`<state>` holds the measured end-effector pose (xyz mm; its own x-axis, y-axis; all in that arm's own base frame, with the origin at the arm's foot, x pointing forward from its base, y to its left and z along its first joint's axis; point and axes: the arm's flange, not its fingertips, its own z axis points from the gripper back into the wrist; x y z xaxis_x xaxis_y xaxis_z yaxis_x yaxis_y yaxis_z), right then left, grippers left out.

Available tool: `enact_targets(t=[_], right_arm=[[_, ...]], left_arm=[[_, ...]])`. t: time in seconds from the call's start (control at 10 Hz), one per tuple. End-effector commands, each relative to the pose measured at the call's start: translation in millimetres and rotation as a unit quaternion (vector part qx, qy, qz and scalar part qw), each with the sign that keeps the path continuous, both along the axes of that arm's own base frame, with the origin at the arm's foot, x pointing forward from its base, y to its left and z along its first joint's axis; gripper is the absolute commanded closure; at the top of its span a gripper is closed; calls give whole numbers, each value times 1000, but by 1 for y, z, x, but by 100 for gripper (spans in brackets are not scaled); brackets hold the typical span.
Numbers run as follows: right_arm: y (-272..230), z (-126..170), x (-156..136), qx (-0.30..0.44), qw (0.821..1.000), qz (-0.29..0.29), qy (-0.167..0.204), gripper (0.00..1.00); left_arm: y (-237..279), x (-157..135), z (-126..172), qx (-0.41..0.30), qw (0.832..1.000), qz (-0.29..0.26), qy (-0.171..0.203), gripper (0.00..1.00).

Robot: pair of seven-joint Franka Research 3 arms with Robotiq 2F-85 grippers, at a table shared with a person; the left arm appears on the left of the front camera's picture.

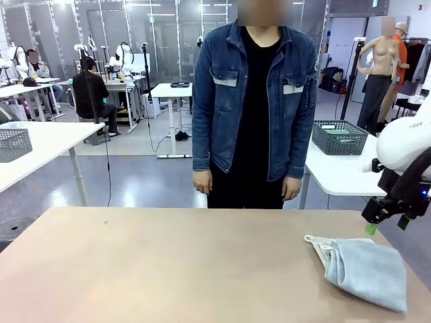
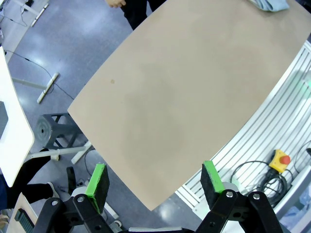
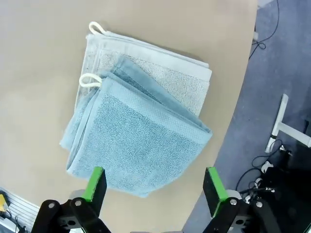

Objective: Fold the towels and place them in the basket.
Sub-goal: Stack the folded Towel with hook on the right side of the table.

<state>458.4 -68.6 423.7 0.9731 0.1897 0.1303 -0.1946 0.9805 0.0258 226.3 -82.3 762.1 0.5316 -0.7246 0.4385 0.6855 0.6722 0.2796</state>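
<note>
Two folded towels lie stacked at the table's front right. A pale blue towel (image 1: 369,270) (image 3: 138,145) is on top of a paler grey-white towel (image 3: 165,73), and each has a white hanging loop. My right gripper (image 1: 384,223) (image 3: 154,189) hovers open just above and behind the stack, holding nothing, its green fingers (image 3: 95,184) apart over the blue towel's near edge. My left gripper (image 2: 154,184) is open and empty, high off the table's corner. A corner of the blue towel (image 2: 269,4) shows far from it. A dark grey mesh basket (image 1: 340,137) stands on a white side table beyond the far right.
A person in a denim jacket (image 1: 254,101) stands at the far edge, hands hanging down. The tan table (image 1: 168,269) is bare to the left of the towels. Another grey basket (image 1: 13,144) sits on a white table at far left. An emergency stop button (image 2: 278,160) and cables lie beside the table.
</note>
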Motion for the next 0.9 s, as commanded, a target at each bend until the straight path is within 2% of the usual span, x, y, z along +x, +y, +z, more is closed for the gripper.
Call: enact_targets(t=[0.0, 0.8], right_arm=[[-2, -3, 0, 0, 1000, 2, 3, 0], [0, -1, 0, 0, 1000, 0, 2, 0]], left_arm=[[0, 0, 0, 5, 1000, 0, -2, 5], [0, 0, 0, 5, 1000, 0, -2, 5]])
